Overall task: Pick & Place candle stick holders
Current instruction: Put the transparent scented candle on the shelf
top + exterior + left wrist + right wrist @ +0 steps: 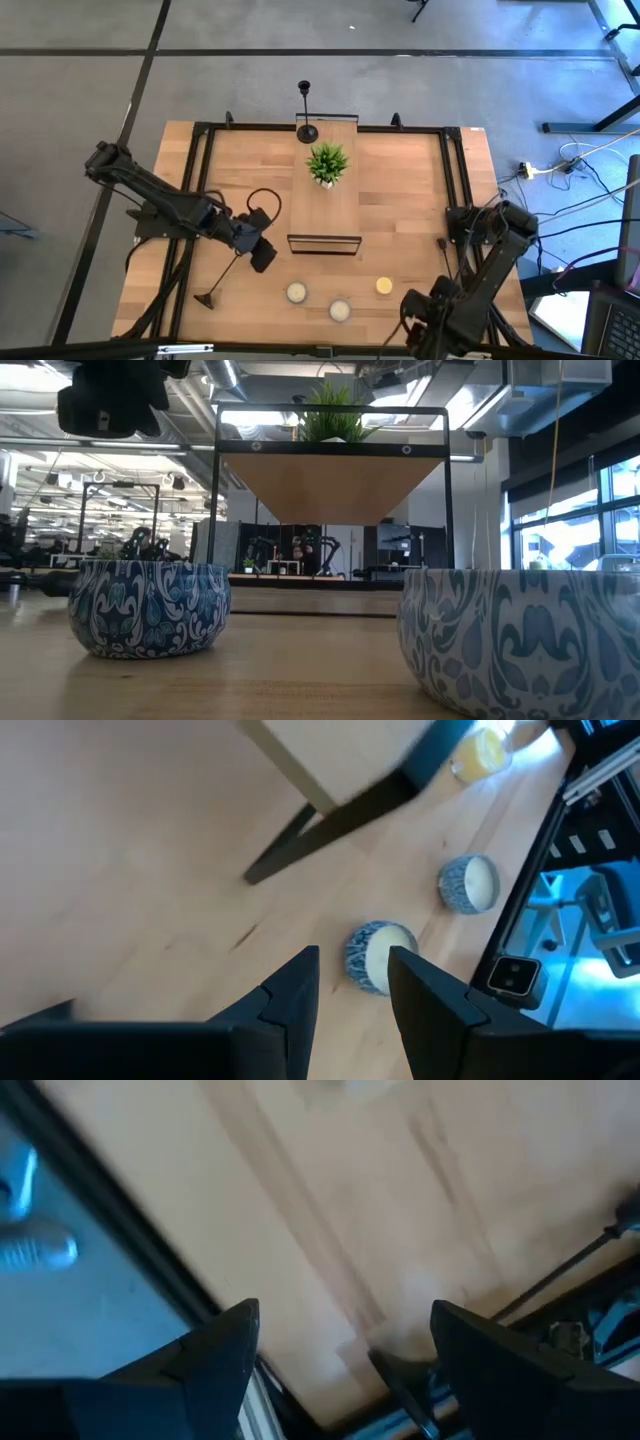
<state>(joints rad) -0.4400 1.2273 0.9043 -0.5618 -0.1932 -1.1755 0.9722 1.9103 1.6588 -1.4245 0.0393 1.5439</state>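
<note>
Left gripper (262, 252) hovers, jaws apart, seemingly near fallen candle stick holder (222, 283).

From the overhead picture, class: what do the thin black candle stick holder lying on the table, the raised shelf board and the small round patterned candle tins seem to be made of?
Thin black candle stick holder, lying down: probably metal, matt black; very slender rod, flat round base.
Raised shelf board: wood, pale with visible grain, on a thin black frame.
Small round patterned candle tins: likely printed tin or glazed ceramic; glossy blue-and-white scrollwork leaves it open.
</note>
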